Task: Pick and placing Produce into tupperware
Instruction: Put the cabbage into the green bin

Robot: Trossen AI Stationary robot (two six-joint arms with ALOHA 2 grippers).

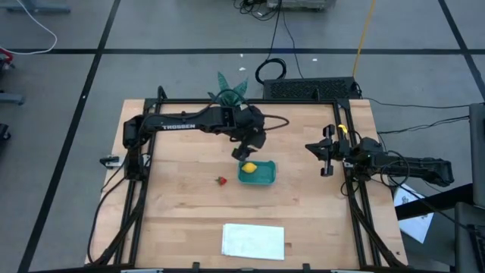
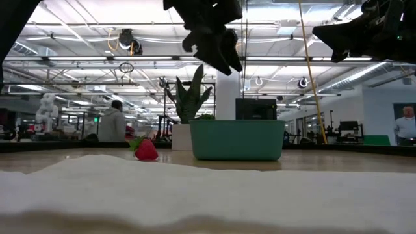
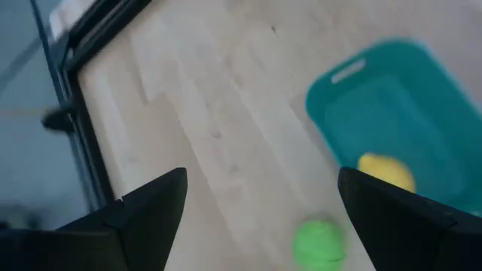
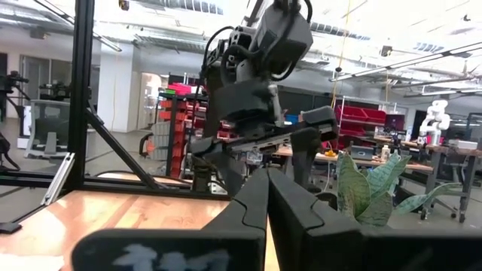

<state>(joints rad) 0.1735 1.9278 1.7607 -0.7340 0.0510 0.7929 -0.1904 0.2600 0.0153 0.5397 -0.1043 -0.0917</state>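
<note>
The teal tupperware [image 1: 261,175] stands mid-table with the yellow lemon [image 1: 248,167] lying inside it. The left wrist view shows the tupperware [image 3: 399,105], the lemon [image 3: 385,172] in it, and the lime-green ball [image 3: 318,242] on the wood just outside its wall. The red strawberry [image 1: 221,180] lies on the table left of the tupperware. My left gripper [image 1: 244,154] hangs open above the tupperware's far left corner, holding nothing, and hides the ball in the high view. My right gripper [image 1: 326,152] waits shut at the table's right edge.
A white sheet [image 1: 253,241] lies flat near the front edge. A potted plant [image 1: 231,87] stands at the far edge behind my left arm. A black frame rail [image 1: 348,189] runs along the table's sides. People stand in the room beyond the table.
</note>
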